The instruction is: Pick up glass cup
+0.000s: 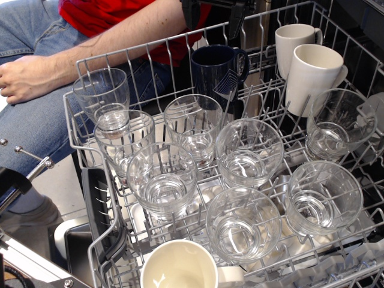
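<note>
Several clear glass cups stand upright in a white wire dishwasher rack [81, 138]. One glass cup [249, 150] is in the middle, another [193, 123] is just left of it, and a third [101, 90] is at the far left corner. More stand along the front. My gripper [213, 21] is a dark shape at the top edge, above and behind a dark navy mug [216, 69]. Its two fingers stand apart with nothing between them. It touches no glass.
Two white mugs [313, 72] stand at the back right and one white mug [178, 267] lies at the front edge. A person in jeans and a red shirt sits behind the rack, forearm [60, 66] near its back left corner. Metal parts [30, 168] stick out at the left.
</note>
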`<state>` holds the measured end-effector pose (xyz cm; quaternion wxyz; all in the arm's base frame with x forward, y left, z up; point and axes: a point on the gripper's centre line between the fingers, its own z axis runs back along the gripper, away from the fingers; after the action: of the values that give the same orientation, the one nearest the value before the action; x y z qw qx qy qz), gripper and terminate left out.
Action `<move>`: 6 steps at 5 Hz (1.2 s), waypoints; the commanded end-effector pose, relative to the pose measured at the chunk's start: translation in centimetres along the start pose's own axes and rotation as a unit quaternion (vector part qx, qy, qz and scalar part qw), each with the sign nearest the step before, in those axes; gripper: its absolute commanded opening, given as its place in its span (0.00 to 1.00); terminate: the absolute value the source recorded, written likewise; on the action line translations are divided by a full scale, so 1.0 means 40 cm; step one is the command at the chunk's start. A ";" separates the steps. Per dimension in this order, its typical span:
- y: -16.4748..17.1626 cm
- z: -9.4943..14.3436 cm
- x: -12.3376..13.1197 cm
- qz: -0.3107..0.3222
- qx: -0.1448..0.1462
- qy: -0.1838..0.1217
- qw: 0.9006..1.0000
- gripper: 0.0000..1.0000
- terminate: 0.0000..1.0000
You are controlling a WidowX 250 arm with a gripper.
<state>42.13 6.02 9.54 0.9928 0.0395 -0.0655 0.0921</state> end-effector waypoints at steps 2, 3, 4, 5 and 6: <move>-0.006 -0.053 0.005 0.067 0.036 -0.024 0.997 1.00 0.00; 0.002 -0.107 -0.003 0.107 0.047 -0.038 0.992 1.00 0.00; -0.002 -0.155 -0.012 0.152 0.033 -0.049 0.987 1.00 0.00; -0.015 -0.190 -0.010 0.169 0.046 -0.041 0.984 1.00 0.00; -0.031 -0.241 0.005 0.184 0.067 -0.041 0.980 1.00 0.00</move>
<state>42.57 5.62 -2.97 0.9535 0.1062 -0.0734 0.2722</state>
